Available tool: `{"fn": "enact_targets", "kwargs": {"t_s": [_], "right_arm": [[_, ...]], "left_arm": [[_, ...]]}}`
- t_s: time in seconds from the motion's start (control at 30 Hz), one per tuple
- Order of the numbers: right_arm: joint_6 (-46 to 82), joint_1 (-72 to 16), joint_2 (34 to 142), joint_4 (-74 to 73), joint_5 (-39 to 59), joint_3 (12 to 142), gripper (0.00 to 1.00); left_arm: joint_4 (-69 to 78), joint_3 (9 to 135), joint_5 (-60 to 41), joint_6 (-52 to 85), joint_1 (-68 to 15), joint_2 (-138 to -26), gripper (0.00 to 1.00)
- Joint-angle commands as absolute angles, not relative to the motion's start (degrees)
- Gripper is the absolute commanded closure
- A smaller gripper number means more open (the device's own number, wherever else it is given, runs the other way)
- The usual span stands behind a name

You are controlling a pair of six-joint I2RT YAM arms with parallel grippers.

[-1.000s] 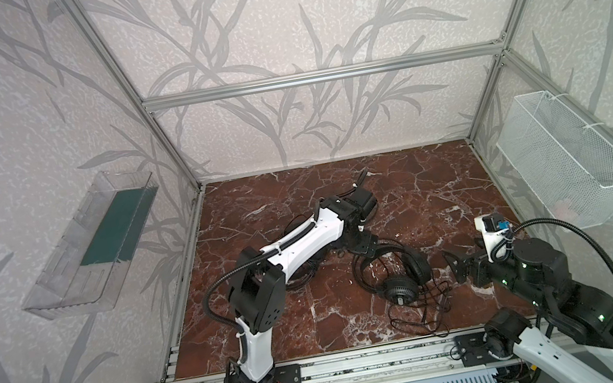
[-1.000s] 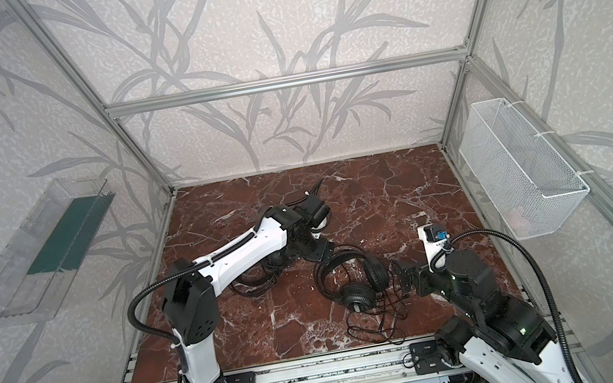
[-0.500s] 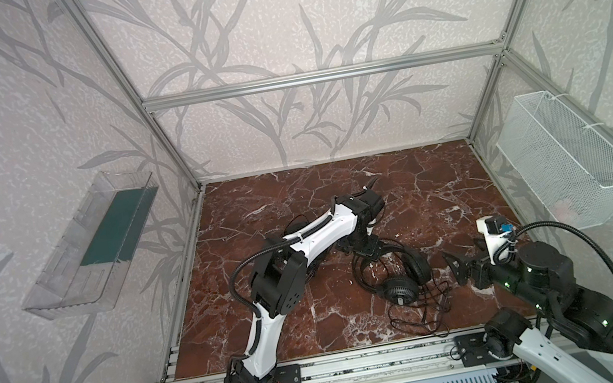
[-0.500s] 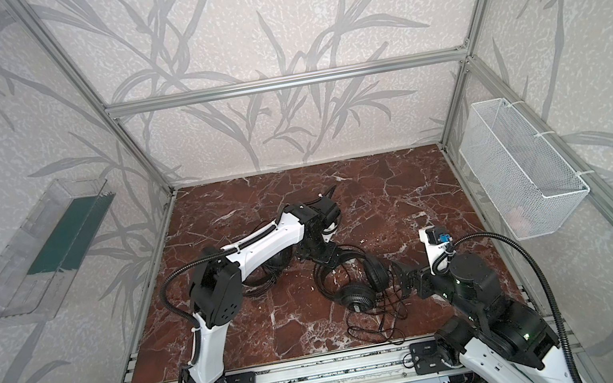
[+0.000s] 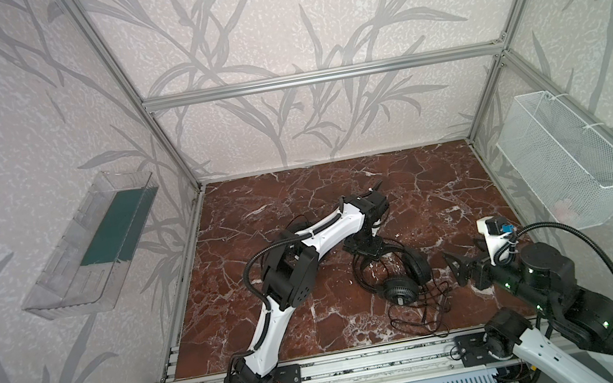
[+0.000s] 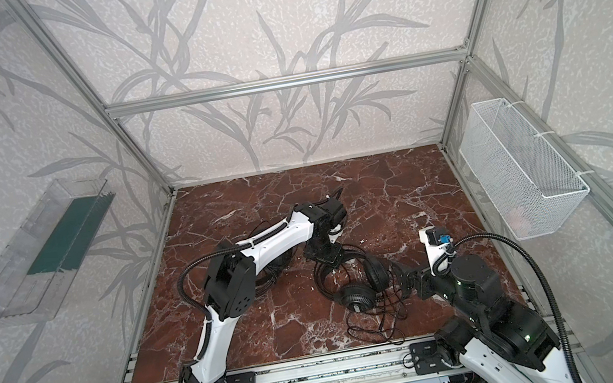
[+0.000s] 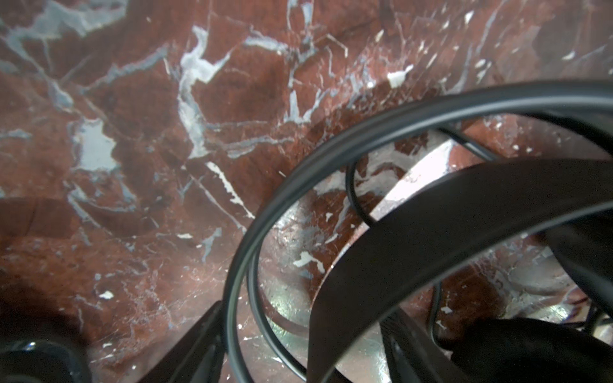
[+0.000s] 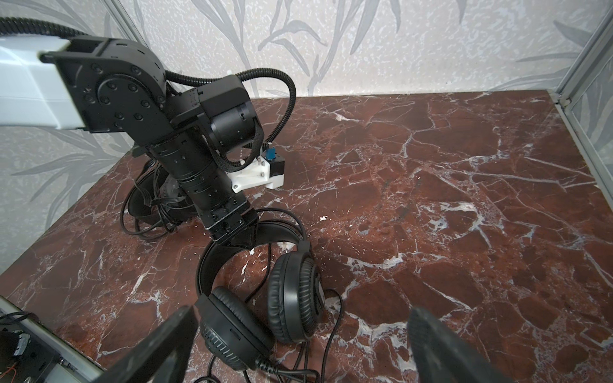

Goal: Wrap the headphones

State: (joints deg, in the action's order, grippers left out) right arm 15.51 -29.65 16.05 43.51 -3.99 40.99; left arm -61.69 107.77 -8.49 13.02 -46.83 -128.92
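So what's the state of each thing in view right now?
near headset: on table, cable loose, unwrapped
far headset: behind left arm, mostly hidden
left tool: jaws astride near headset's headband, grip unclear
right tool: open, empty, beside near headset

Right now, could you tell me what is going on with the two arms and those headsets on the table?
The left gripper has its fingers on either side of the headband of a black wired headset lying mid-table; whether they already pinch it is unclear. The right gripper hovers open beside the earcups, holding nothing. The cable lies in loose loops, not yet wrapped. A second headset lies behind the left arm on the marble table.
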Motion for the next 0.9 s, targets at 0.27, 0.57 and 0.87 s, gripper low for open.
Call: {"fn": "enact_targets", "kwargs": {"t_s": [0.27,0.57,0.87], "right_arm": [[14.77,-29.48,15.63,41.88,-3.78,40.44,0.01],[14.77,-29.53,15.91,41.85,-3.55,40.42,0.01],[14.70,-29.50,16.00,41.74,-3.33,40.27,0.01]], "left_arm": [[-64.07,110.27,-4.91,12.18,-47.72,-125.89,0.32],[-66.65,112.17,-1.08,10.90,-47.38,-127.81,0.29],[-66.10,115.09,-0.97,10.70,-46.51,-132.81,0.30]]}}
